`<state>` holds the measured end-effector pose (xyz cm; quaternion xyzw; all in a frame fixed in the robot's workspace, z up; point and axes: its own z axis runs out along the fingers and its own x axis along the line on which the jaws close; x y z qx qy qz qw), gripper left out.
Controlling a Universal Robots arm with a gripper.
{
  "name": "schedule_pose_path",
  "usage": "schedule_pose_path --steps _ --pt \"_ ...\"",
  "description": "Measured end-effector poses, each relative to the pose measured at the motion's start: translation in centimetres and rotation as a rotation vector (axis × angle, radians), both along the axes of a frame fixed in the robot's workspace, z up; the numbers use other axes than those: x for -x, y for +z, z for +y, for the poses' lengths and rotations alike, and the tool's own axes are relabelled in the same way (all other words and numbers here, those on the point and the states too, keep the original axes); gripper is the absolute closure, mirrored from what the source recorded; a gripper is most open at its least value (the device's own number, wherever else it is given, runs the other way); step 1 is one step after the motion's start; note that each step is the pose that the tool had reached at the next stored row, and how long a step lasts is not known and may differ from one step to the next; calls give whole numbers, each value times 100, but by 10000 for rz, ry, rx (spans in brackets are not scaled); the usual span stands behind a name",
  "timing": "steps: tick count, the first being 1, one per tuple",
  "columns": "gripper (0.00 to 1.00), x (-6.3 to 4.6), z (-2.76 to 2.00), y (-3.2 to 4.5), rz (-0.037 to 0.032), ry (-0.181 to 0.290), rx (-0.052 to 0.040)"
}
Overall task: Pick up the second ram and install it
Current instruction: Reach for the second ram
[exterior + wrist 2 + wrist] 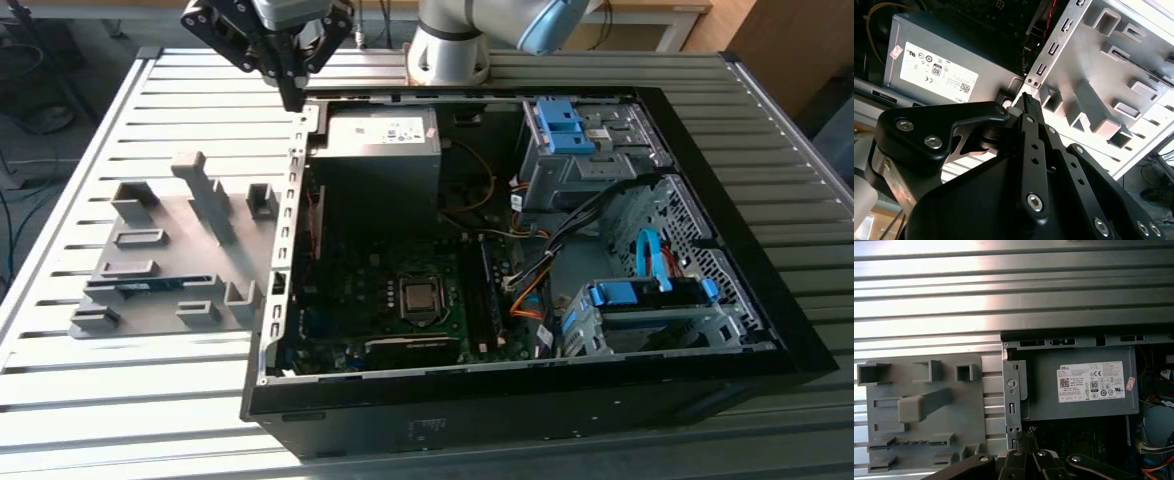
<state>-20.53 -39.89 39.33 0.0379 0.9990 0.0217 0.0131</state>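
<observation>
The second ram (144, 285) is a thin blue-green stick standing on edge in a slot of the grey plastic tray (200, 215), on the exterior view's left. In the first wrist view it is a dark strip (909, 443) in the tray's (884, 410) long slot. My gripper (290, 98) hangs over the far left corner of the open computer case (534, 395), well away from the stick. Its black fingers are shut together with nothing between them, as both wrist views show (1027, 97) (1026, 432).
The case lies on a slatted metal table (160, 400). Inside it are a grey power supply (384, 135) below the gripper, a motherboard (400, 300), cables and blue drive brackets (567, 125). The arm's base (447, 50) stands behind the case.
</observation>
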Motion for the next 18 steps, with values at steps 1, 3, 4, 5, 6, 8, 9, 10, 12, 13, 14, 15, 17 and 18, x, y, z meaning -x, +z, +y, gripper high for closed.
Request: schedule_pose_path --steps 1,3,4,5,6,8,9,10,12,13,14,15,17,18 --pt "89 6 0 0 -1 0 0" --pt "89 19 0 0 0 0 0" --pt "89 26 0 0 -1 0 -1" --pt "89 33 0 0 0 0 0" --pt "89 39 0 0 0 0 0" --pt "89 52 0 0 0 0 0" --pt "89 58 0 0 0 0 -1" --pt "89 66 0 0 0 0 0" --pt "89 80 0 0 -1 0 0" --pt "89 87 0 0 0 1 -1" --pt "89 94 0 0 -1 0 -1" --pt "89 102 0 0 0 0 0" --pt "89 118 0 0 -1 0 -1" --pt "89 127 0 0 0 0 -1"
